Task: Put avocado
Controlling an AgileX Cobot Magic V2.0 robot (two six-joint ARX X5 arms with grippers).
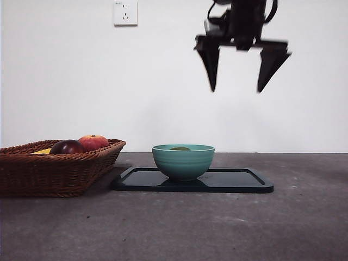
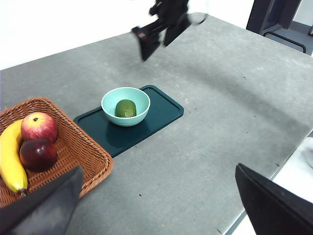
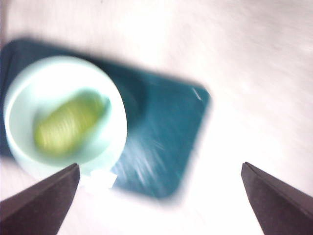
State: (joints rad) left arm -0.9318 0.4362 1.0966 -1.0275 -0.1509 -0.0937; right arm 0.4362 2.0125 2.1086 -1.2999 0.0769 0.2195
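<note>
The olive-green avocado (image 2: 125, 108) lies inside the teal bowl (image 2: 113, 100), which stands on the dark tray (image 2: 161, 113). In the front view only its top (image 1: 180, 148) shows above the bowl's rim (image 1: 182, 148). The right wrist view shows the avocado (image 3: 68, 125) in the bowl (image 3: 19, 105), blurred. My right gripper (image 1: 239, 87) hangs open and empty high above the tray (image 1: 239, 180), to the right of the bowl; it also shows in the left wrist view (image 2: 159, 44). My left gripper (image 2: 159, 205) is open and empty, well away from the bowl.
A wicker basket (image 1: 81, 168) at the left holds a dark red-purple fruit (image 1: 67, 147), a red-orange peach-like fruit (image 1: 93, 142) and a banana (image 2: 10, 156). A wall socket (image 1: 125, 12) is on the back wall. The table's edge (image 2: 254, 205) runs near my left gripper.
</note>
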